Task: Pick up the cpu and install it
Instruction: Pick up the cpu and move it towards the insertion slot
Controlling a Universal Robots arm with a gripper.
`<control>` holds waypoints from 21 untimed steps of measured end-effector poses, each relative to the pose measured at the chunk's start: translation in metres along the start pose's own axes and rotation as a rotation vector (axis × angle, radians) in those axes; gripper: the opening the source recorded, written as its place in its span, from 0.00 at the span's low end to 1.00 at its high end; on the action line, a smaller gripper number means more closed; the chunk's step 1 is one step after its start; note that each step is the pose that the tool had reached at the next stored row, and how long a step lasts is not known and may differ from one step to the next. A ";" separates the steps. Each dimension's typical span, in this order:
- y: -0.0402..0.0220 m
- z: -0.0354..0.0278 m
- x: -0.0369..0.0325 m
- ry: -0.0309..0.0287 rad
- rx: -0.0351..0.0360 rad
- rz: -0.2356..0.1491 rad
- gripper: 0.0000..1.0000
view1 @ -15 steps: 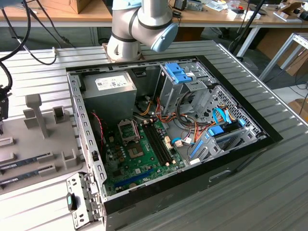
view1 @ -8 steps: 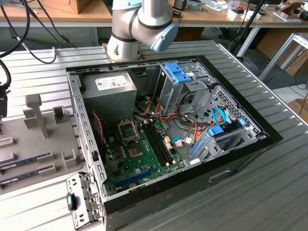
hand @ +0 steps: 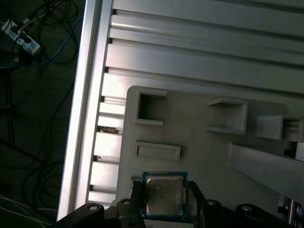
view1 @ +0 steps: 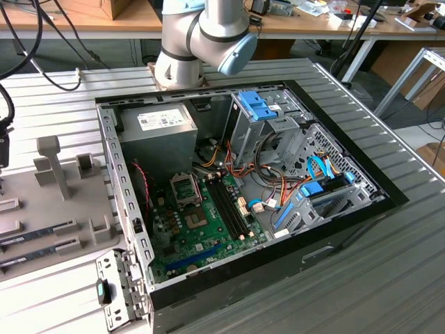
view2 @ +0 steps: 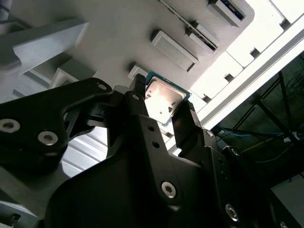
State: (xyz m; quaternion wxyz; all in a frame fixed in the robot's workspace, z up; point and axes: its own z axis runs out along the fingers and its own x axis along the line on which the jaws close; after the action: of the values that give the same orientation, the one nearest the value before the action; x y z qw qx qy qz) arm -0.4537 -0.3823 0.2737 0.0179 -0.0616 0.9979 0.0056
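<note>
While clamped by its edges, cpu (hand: 164,194) is at grey holder tray (hand: 199,123) on bench (hand: 190,57).
Tool (view2: 162,105) grasps two opposite green rims, lid exposed, likely sparing the underside contacts.

I've got a ribbed metal table (view1: 361,278) carrying everything. On it sit an open PC case (view1: 299,252) in the middle and a grey tray (view1: 28,186) just beside it on the exterior view's left. The arm base (view1: 179,69) stands at the case's far side.
</note>
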 end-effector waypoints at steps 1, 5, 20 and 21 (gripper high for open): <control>0.0000 -0.0005 0.0000 -0.0002 -0.0001 0.000 0.47; 0.0000 -0.0030 -0.0001 -0.0001 -0.0001 0.000 0.47; 0.0001 -0.0125 -0.0005 -0.0001 0.0000 0.000 0.47; 0.0001 -0.0132 -0.0005 0.0000 0.0000 0.000 0.47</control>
State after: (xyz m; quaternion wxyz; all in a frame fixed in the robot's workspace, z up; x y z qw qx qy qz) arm -0.4536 -0.3823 0.2869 0.0179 -0.0616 0.9979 0.0056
